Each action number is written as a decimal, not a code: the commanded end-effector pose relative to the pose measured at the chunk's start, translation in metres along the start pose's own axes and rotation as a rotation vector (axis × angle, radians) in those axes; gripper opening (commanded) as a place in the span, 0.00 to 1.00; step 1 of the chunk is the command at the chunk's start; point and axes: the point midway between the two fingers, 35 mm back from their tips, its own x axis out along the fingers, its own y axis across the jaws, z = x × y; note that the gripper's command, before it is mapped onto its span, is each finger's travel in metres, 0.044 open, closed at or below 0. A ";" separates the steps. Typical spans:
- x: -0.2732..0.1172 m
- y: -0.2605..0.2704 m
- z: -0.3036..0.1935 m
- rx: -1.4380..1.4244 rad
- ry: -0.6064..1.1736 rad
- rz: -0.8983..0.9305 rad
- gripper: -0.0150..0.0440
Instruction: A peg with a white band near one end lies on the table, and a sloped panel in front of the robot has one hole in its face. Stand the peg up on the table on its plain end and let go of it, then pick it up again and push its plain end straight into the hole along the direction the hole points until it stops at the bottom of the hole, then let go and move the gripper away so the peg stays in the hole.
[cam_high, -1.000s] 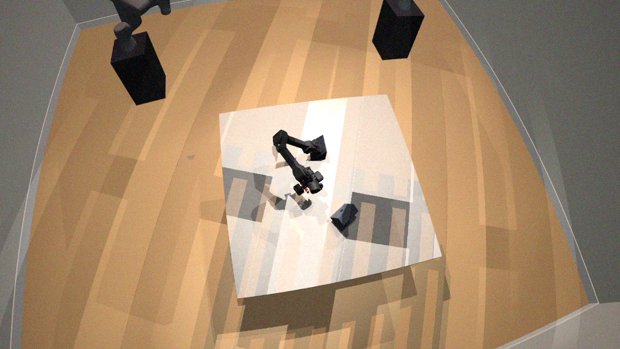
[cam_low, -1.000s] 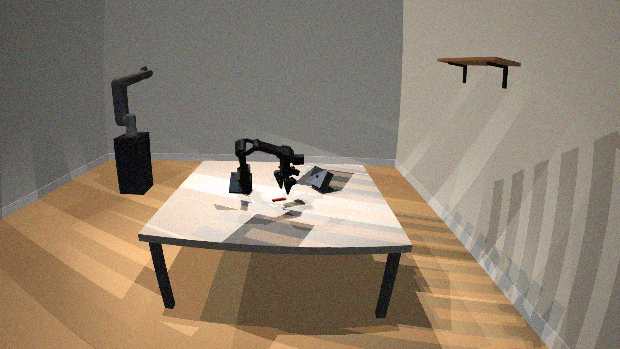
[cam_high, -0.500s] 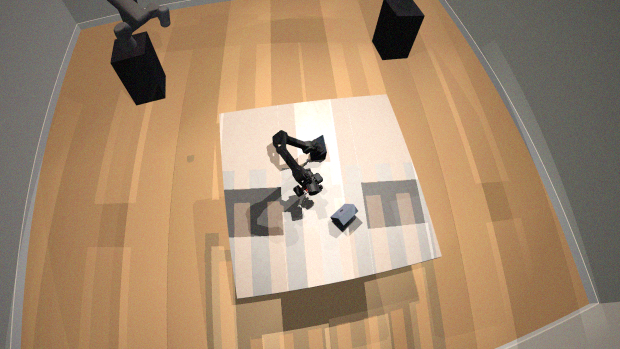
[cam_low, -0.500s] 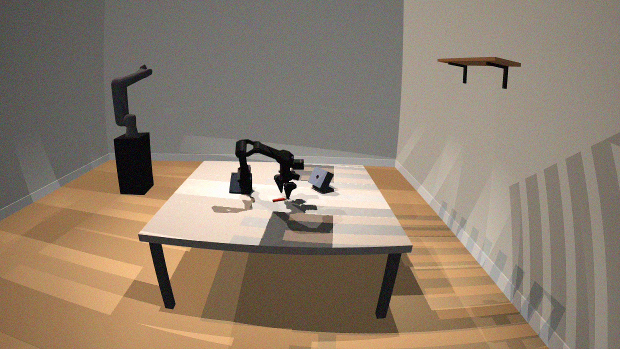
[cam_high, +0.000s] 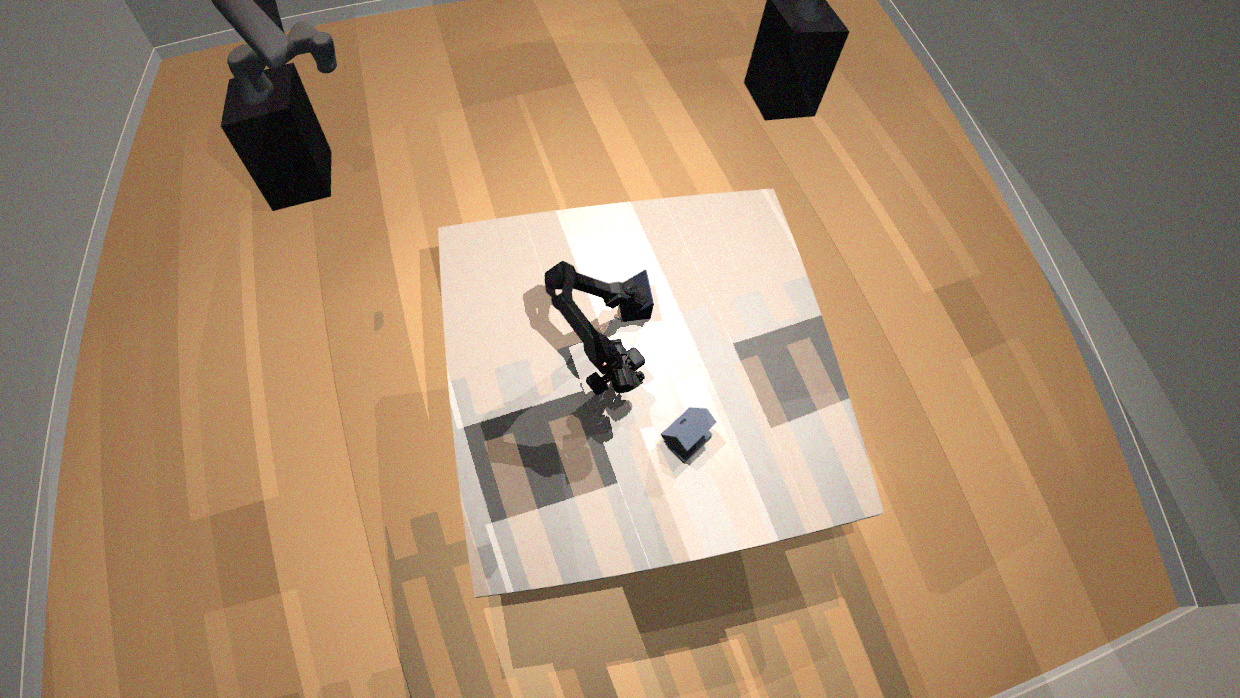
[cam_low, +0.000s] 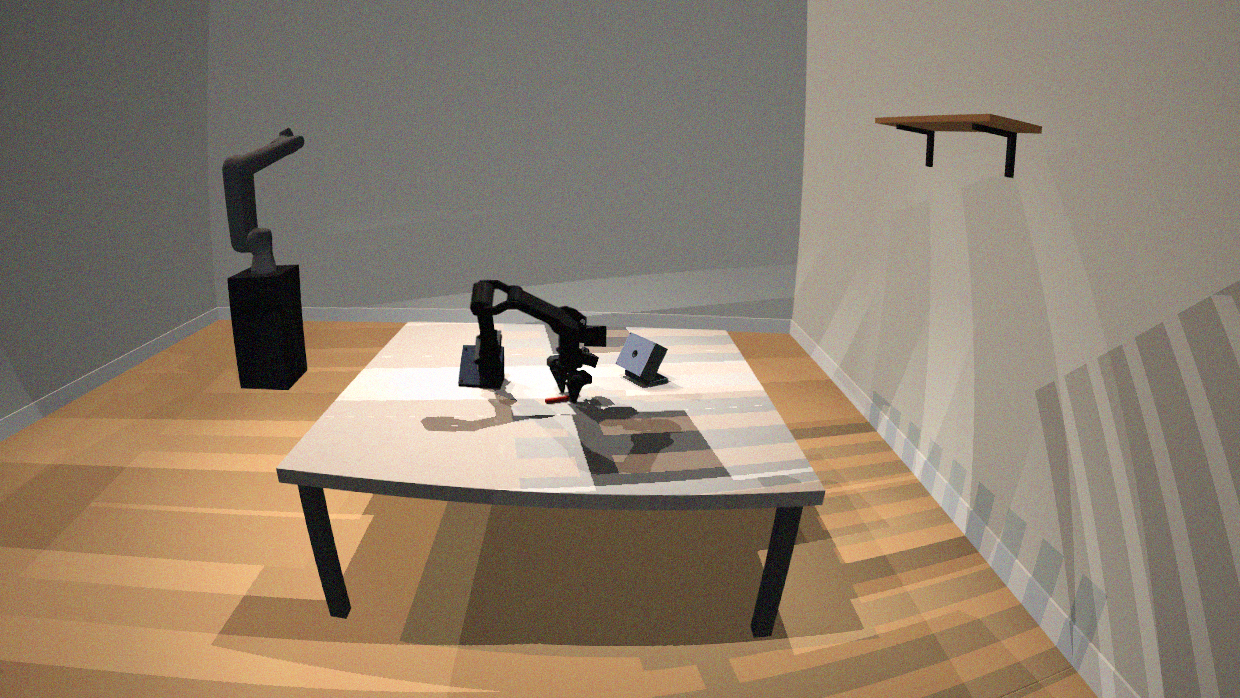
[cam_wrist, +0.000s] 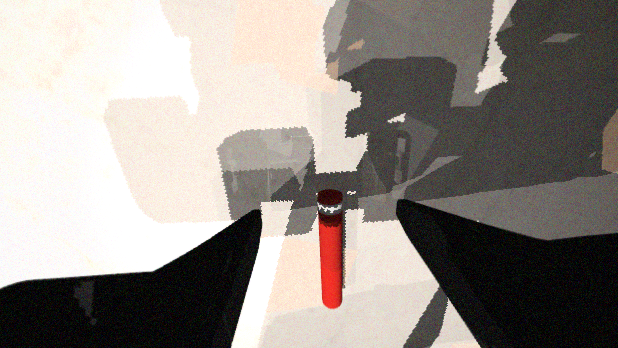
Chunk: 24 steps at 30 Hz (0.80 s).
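Note:
The red peg (cam_low: 556, 399) (cam_wrist: 331, 265) lies on its side on the table (cam_low: 390, 450). In the wrist view its end with the white band points up the picture, its plain end down. My gripper (cam_wrist: 329, 211) (cam_low: 568, 394) is open and low over the table, with one finger on each side of the peg near its banded end and a gap on both sides. The top view does not show the peg; the arm hides it. The sloped grey panel (cam_high: 691, 426) (cam_low: 640, 355) stands beyond the gripper, and its one hole shows as a dark spot in its face.
The arm's base (cam_high: 637, 299) (cam_low: 479, 365) stands on the same table, behind the gripper. Shadows of the arm fall across the table top. Off the table, another grey arm (cam_low: 242, 199) stands on a black pedestal (cam_low: 267, 329), and a wooden shelf (cam_low: 963, 122) hangs on the wall.

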 end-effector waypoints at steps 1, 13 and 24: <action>0.002 0.000 -0.001 -0.003 0.004 -0.004 0.78; 0.002 0.000 -0.001 -0.003 0.004 -0.004 0.44; 0.002 0.000 -0.001 -0.003 0.004 -0.004 0.38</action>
